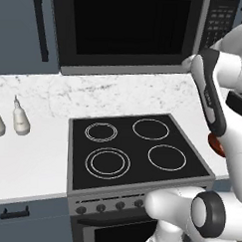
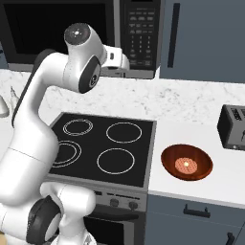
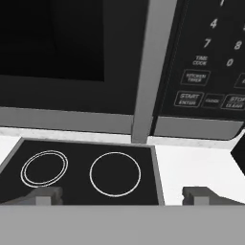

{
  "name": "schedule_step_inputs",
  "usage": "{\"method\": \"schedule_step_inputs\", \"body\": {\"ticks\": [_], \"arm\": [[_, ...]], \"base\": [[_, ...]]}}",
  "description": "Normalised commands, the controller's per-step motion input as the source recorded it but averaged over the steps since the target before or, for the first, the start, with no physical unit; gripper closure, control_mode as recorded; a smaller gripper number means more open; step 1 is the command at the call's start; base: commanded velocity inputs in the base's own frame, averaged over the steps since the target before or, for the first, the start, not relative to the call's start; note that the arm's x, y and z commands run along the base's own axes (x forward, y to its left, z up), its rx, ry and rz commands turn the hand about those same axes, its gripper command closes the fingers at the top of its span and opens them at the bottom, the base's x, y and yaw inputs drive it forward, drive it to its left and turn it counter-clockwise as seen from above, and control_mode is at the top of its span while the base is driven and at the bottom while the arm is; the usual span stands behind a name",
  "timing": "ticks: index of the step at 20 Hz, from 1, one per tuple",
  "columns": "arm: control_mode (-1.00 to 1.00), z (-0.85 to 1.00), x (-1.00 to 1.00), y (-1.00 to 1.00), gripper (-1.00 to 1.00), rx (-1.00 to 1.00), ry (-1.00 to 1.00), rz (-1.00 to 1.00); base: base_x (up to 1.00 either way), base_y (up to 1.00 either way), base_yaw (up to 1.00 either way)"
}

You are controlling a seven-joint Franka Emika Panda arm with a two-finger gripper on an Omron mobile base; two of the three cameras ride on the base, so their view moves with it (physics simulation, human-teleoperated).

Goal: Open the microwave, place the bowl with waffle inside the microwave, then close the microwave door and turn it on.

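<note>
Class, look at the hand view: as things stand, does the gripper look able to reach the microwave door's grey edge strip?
Probably yes. The gripper is open and faces the strip on the shut microwave door, with nothing between them.

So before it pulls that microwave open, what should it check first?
1. Microwave door shut, waiting to be opened: ok.
2. Gripper open and empty: ok.
3. Gripper lined up with the door's grey edge strip: roughly, ok.
4. Fingers touching the door: not ok, a gap remains.
5. Bowl upright on the counter, waffle inside: ok.
6. Stove free of anything in the way: ok.
</note>
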Motion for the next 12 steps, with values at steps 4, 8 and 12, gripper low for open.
{"method": "schedule_step_inputs", "body": {"ticks": [4, 8, 12], "arm": [[-1.0, 0.1, 0.45, -0.23, -1.0, 0.04, -0.01, 0.0], [-1.0, 0.09, 0.39, -0.19, -1.0, 0.05, -0.01, 0.0], [-1.0, 0.01, 0.5, -0.03, -1.0, 0.03, -0.04, 0.0]], "base": [[0.0, 0.0, 0.0], [0.0, 0.0, 0.0], [0.0, 0.0, 0.0]]}}
